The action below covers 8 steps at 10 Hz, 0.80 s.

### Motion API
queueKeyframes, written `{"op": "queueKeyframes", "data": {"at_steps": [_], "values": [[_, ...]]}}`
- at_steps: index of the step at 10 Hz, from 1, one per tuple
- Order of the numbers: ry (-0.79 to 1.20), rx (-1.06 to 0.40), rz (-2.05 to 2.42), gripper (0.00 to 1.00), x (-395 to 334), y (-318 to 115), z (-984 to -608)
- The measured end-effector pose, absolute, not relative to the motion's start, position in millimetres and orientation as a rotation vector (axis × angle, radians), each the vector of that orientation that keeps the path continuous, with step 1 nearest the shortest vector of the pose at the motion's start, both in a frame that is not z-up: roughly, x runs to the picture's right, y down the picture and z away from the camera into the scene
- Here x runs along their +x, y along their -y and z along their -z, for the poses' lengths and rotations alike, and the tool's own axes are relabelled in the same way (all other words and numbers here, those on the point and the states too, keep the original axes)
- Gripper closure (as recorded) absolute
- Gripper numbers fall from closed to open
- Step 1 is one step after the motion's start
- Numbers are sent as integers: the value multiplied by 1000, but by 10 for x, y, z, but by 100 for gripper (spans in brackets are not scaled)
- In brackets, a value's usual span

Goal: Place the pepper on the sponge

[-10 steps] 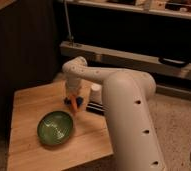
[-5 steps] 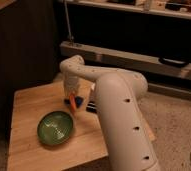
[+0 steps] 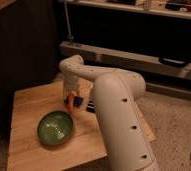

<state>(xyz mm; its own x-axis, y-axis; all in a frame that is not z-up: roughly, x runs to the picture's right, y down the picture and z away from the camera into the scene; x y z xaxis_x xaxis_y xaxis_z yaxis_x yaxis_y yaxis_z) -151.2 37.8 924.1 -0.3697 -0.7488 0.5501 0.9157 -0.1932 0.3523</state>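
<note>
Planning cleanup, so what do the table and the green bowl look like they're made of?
The table looks like pale wood, matte, tan with faint streaks along it. The green bowl seems plastic or glazed ceramic, judging by its soft sheen; I can't tell which. The gripper is just beyond the bowl, at the pepper and the sponge.

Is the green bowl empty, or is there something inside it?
Empty. The green bowl shows only its bare green inside. The pepper is outside it, at the gripper, just past the bowl's rim by the sponge.
</note>
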Motion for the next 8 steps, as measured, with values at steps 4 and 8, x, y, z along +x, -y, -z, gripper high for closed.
{"op": "queueKeyframes", "data": {"at_steps": [4, 8], "values": [[786, -310, 1776, 20, -1513, -396, -9245], [762, -309, 1705, 20, -1218, -114, -9125]]}}
